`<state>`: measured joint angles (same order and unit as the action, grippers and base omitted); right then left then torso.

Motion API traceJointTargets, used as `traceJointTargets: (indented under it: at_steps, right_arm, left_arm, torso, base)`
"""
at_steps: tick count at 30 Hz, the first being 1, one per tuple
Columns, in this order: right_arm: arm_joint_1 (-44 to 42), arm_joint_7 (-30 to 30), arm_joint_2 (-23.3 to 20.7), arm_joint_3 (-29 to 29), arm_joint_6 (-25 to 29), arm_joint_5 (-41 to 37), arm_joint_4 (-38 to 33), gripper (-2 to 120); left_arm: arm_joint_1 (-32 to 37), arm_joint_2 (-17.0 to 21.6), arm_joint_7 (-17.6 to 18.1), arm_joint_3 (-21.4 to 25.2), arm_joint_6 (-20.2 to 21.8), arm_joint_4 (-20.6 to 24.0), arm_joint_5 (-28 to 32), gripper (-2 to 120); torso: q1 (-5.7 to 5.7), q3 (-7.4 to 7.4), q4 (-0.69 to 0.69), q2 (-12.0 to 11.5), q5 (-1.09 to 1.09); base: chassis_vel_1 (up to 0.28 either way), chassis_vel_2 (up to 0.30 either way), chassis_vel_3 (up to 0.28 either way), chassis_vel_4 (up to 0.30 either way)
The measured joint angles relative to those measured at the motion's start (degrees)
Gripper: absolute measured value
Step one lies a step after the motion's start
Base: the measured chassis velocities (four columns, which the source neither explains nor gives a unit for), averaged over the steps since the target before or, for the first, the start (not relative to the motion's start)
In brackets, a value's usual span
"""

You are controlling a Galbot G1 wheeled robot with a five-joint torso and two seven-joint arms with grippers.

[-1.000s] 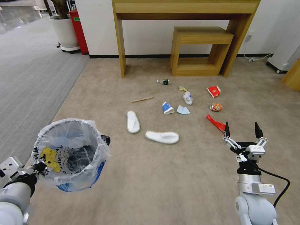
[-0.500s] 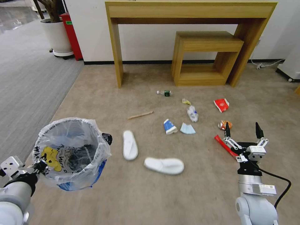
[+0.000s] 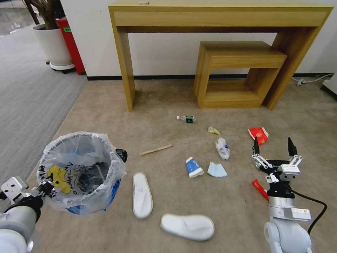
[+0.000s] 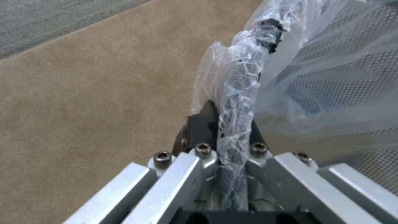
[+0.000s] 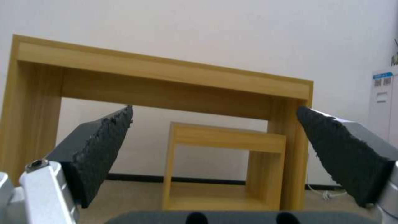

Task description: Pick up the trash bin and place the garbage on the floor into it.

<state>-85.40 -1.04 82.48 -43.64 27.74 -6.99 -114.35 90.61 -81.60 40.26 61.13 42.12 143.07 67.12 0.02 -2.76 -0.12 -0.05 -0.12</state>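
Everything on the floor (image 3: pixel 182 211) sits lower and nearer in the head view than half a second ago — the whole picture has shifted, so the camera has come forward while the litter lies as it did. Both arms hold the same pose against the robot.

At the robot's left, the left pincer (image 3: pixel 44 188) is clenched on the rim of the trash bin (image 3: pixel 80 172), which hangs tilted above the carpet; the left wrist view shows the two fingers (image 4: pixel 199 130) pinching the rim through the whitish bag liner (image 4: pixel 240 93).

Held out over the carpet on the robot's right, the right pincer (image 3: pixel 273 147) is released, its two black fingers (image 5: pixel 101 146) spread wide with nothing between them. A red wrapper (image 3: pixel 258 135) lies just beyond its left fingertip, and another red wrapper (image 3: pixel 260 189) lies under the wrist, partly hidden by it. To the pincer's left are the pale-blue mask (image 3: pixel 217 170), the blue-white cup (image 3: pixel 193 167) and a crumpled clear bag (image 3: pixel 222 148). Farther left lie the wooden stick (image 3: pixel 155 150) and the two white slippers (image 3: pixel 142 195) — one just beside the bin, the other (image 3: pixel 187 226) nearer the robot. The green-labelled bottle (image 3: pixel 187 118) lies well beyond, near the wooden table (image 3: pixel 217 17).
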Motion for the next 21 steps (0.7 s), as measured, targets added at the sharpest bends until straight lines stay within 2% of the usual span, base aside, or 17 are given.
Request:
traceJointTargets:
  at_steps: [6, 10, 14, 15, 17, 18, 21]
  right_arm:
    - [-0.46, 1.02, -0.41, 0.23, -1.75, 0.96, -0.32, 100]
    - [-0.97, 1.87, -2.04, 1.05, -6.06, 1.79, -1.32, 100]
    - [-2.58, 2.93, -7.80, 3.50, -15.63, 0.73, -2.80, 100]
    - [-2.58, 2.93, -7.80, 3.50, -15.63, 0.73, -2.80, 100]
    - [-3.53, 2.96, -11.95, 4.69, -20.04, -0.49, -2.88, 100]
    - [-3.53, 2.96, -11.95, 4.69, -20.04, -0.49, -2.88, 100]
    - [-5.07, 2.94, -22.89, 7.95, -30.72, -5.29, -3.19, 100]
  left_arm:
    - [0.08, -0.11, 0.00, -0.13, 0.00, 0.10, -0.02, 1]
    - [0.06, -0.12, 0.00, -0.15, 0.01, 0.10, -0.03, 1]
    - [-0.05, -0.01, 0.00, -0.45, 0.01, 0.10, -0.03, 1]
    - [-0.05, -0.01, 0.00, -0.45, 0.01, 0.10, -0.03, 1]
    - [-0.32, 0.31, 0.00, -0.81, 0.02, 0.05, -0.05, 1]
    - [-0.32, 0.31, 0.00, -0.81, 0.02, 0.05, -0.05, 1]
    - [-0.56, 0.50, 0.00, -1.62, 0.02, -0.16, -0.18, 1]
  torso:
    - [-0.01, 0.04, 0.00, 0.00, 0.01]
    - [-0.02, 0.04, 0.00, 0.00, 0.01]
    - [-0.01, 0.02, 0.00, 0.01, 0.01]
    - [-0.01, 0.02, 0.00, 0.01, 0.01]
    - [-0.01, 0.03, 0.00, 0.00, 0.02]
    - [-0.01, 0.03, 0.00, 0.00, 0.02]
    - [-0.01, 0.02, -0.01, 0.01, 0.00]
  base:
    - [0.031, -0.026, -0.020, 0.022]
    - [0.061, -0.039, -0.055, 0.038]
    - [0.000, 0.000, 0.000, 0.000]
    - [0.000, 0.000, 0.000, 0.000]
    - [0.000, 0.000, 0.000, 0.000]
    - [0.000, 0.000, 0.000, 0.000]
    - [0.000, 0.000, 0.000, 0.000]
